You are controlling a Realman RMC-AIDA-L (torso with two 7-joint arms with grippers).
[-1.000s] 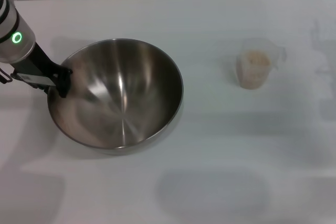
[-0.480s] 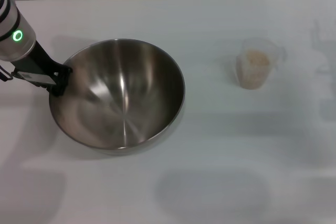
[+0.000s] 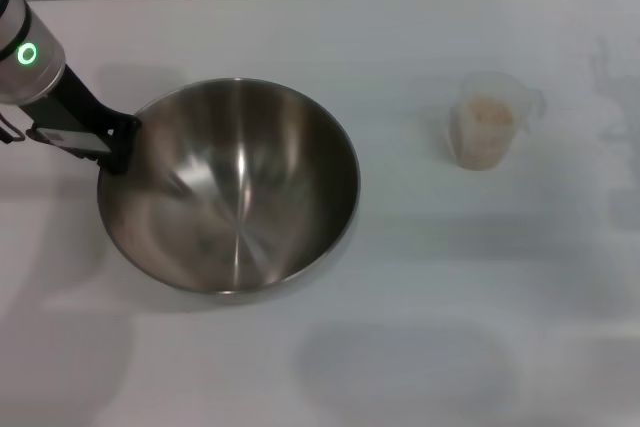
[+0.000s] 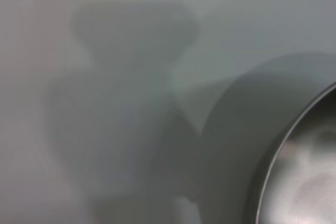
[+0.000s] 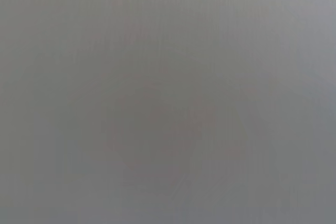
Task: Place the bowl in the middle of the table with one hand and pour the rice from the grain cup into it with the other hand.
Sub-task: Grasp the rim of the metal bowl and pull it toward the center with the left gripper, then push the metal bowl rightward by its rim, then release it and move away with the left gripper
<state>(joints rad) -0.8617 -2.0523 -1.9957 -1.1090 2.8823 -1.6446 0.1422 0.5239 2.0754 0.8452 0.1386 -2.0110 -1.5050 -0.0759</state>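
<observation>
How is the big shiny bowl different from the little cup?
The bowl is shiny metal and much wider; the grain cup is small, clear plastic. The bowl looks empty, while the cup holds pale rice. The left gripper is at the bowl's rim; nothing touches the cup. Both stand upright on the white table.

Head view looks down; left wrist, close, shares bowl rim; right unclear

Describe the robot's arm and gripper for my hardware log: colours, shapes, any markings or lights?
Only the left arm shows in the head view: a rounded silver-grey wrist segment bearing a glowing green ring light, then a black, blocky left gripper with a pale label strip along its side. The right arm is out of view.
</observation>
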